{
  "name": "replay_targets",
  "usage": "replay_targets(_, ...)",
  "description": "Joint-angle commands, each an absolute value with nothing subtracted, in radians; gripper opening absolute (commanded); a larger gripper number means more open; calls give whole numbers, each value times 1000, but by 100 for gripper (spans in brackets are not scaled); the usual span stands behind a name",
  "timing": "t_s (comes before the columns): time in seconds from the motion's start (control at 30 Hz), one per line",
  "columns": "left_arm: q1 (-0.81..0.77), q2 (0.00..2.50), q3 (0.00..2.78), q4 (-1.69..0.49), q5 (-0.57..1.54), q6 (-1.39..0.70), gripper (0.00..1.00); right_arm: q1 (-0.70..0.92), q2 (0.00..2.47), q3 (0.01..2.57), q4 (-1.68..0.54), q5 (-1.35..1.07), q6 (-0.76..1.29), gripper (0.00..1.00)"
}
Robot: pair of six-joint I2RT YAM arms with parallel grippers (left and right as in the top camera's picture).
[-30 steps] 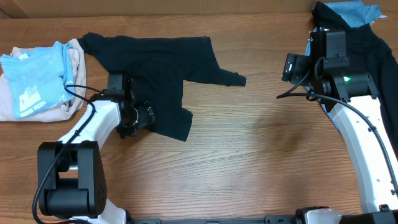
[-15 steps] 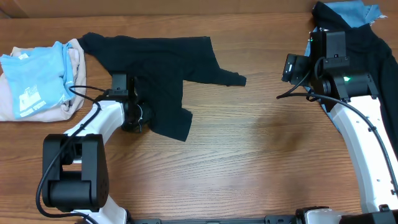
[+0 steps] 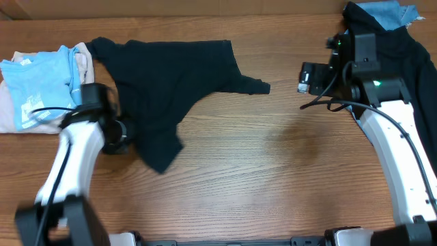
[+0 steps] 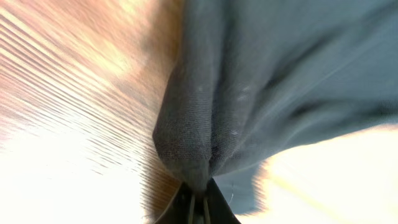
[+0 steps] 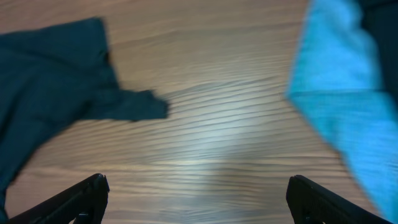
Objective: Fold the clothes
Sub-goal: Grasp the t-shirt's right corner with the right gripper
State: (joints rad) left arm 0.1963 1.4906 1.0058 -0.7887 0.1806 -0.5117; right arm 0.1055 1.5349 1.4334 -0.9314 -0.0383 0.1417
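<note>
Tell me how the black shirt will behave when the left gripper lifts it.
Likely floppy: the shirt bunches into folds where the left gripper pinches it. Probably light, thin knit; the rest should sag and drag over the table rather than lift flat.

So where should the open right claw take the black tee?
Probably the sleeve tip pointing right: it lies flat on the bare table, sticking out from the tee toward the right claw. Come from the right, pinching its end.

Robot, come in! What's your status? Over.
Left pincer shut on black T-shirt edge. Right pincer open, empty. Shirt not yet folded. Light-blue tee pile close beside it.
</note>
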Motion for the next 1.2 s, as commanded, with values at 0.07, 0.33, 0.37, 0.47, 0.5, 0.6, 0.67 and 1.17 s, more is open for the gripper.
replay_targets(0.07,238,1298,1040,-818,150,-448,4,129,1653,1438,-892,-275,123,95)
replay_targets(0.33,237,1287,1039,-881,107,-448,4,186,1807,1438,-848,-294,127,95)
replay_targets(0.37,237,1290,1039,-885,103,-448,4,194,1823,1438,-851,-294,127,95)
replay_targets(0.47,237,1298,1039,-887,93,-442,4,216,1866,1437,-853,-292,127,95)
replay_targets(0.5,237,1298,1039,-886,93,-440,4,221,1877,1436,-851,-288,126,95)
replay_targets(0.6,237,1298,1039,-886,93,-440,4,230,1906,1424,-842,-242,127,95)
replay_targets(0.67,237,1299,1039,-887,93,-440,4,230,1930,1424,-841,-211,126,95)
replay_targets(1.17,237,1299,1039,-891,93,-440,4,269,2088,1424,-766,-220,126,89)
